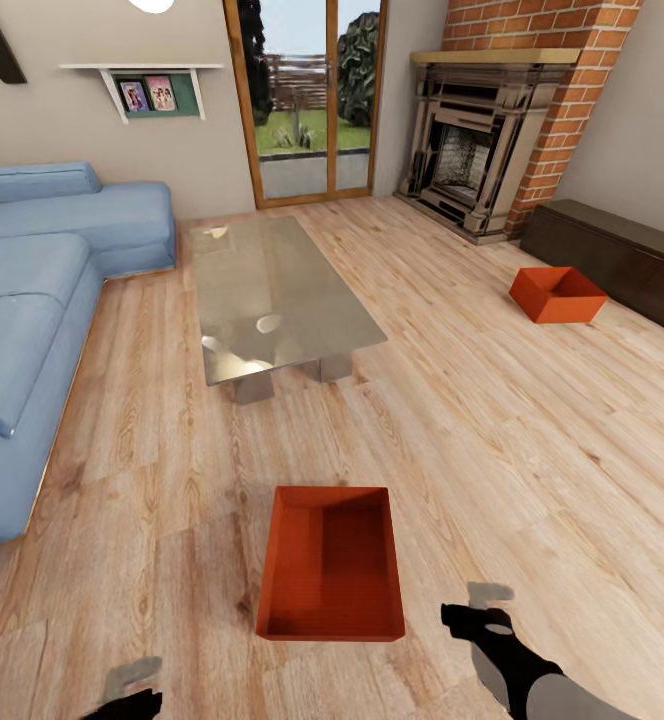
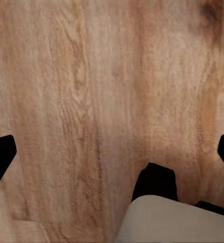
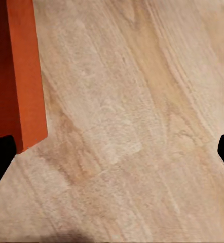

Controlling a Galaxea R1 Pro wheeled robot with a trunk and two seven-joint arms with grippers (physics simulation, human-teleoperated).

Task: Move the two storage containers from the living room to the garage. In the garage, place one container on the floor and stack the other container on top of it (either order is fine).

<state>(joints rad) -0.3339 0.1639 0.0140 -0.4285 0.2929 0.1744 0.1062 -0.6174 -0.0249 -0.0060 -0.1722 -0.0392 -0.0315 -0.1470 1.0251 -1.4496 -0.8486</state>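
The near bin [image 1: 332,562] sat on the wood floor [image 1: 492,420] of the living room, directly ahead of the robot and between its two arms, its long axis running away from the robot toward the glass tabletop [image 1: 272,295]. The right gripper [image 1: 477,612] hung just beside the bin's near right corner, low over the planks; the left gripper [image 1: 132,690] was further off to the bin's other side, at the lower edge of the head view, so the right arm looked the nearer. In the right wrist view the bin's orange wall [image 3: 26,71] stood close to one of the dark fingers [image 3: 0,152], apart from it as far as I could tell, and the two tips sat at opposite edges of the view, spread wide with nothing between them but floor. The left fingers [image 2: 0,157] were likewise wide apart over bare planks, holding nothing. The second bin [image 1: 557,295] lay well apart, on the floor to the right near the dark cabinet [image 1: 622,250] and the fireplace [image 1: 472,150]. Neither bin had yet left the living room. A grasp would probably call for one long wall between the fingers, or an arm on each long side.
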